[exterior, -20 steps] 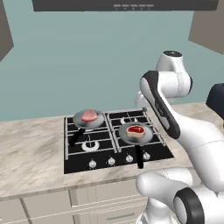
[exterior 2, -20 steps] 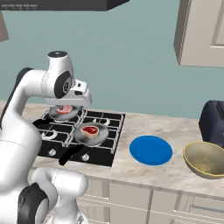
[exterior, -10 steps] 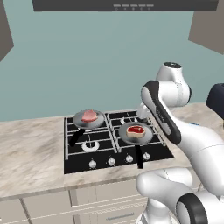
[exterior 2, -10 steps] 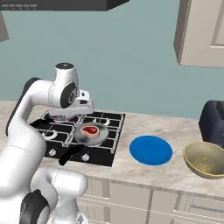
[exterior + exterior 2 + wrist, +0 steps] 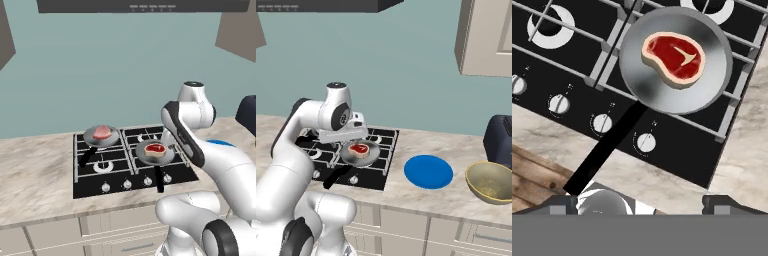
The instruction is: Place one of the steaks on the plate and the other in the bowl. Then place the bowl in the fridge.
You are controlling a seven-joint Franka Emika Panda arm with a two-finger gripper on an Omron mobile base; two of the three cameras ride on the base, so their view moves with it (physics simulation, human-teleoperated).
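A: Teal wall, range hood overhead, a marble counter [image 5: 421, 197] with a black cooktop [image 5: 130, 162] set in it. What has changed?

B: The arm has swung in from the back of the cooktop to hang over its front right burner. The gripper [image 5: 647, 202] is spread wide and holds nothing.

A: And below it?

B: The red steak [image 5: 673, 55] with the fat rim, lying in the front pan [image 5: 677, 65]. The pale steak [image 5: 101, 132] sits in the back left pan [image 5: 101, 136].

A: So it looks like a first pick lining up.

B: Likely. The plate [image 5: 428, 171] lies right of the cooktop, about midway between the counter's front and back edges; the bowl [image 5: 491, 181] is beyond it toward the right end.

A: Room to move?

B: The counter between cooktop and plate is bare. The pan's handle [image 5: 604, 152] juts past the front edge.
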